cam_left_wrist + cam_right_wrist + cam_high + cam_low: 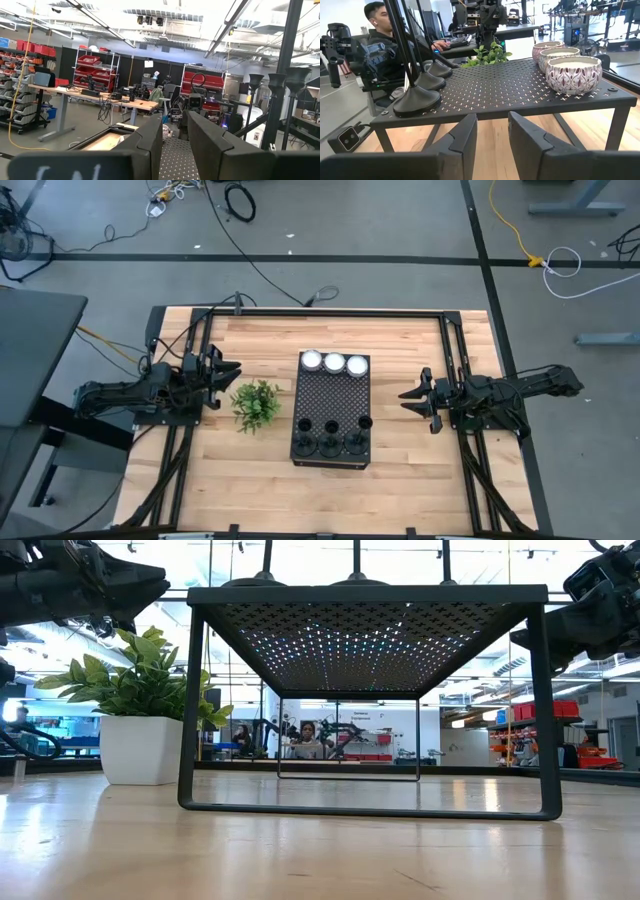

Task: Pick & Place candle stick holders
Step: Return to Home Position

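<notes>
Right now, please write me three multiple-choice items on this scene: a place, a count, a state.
1. The small green potted plant stands: A. on the wooden table, beside the black perforated metal shelf; B. on that shelf; C. in a gripper.
2. Slim black metal candle stick holders on the shelf: A. one; B. three; C. five.
3. The left gripper and right gripper are: A. both shut on holders; B. one shut, one open; C. both open, empty.
Key: 1A, high view shows it on wood beside the shelf; 2B, three round bases in a row; 3C, wrist views show gaps between bare fingers.
</notes>
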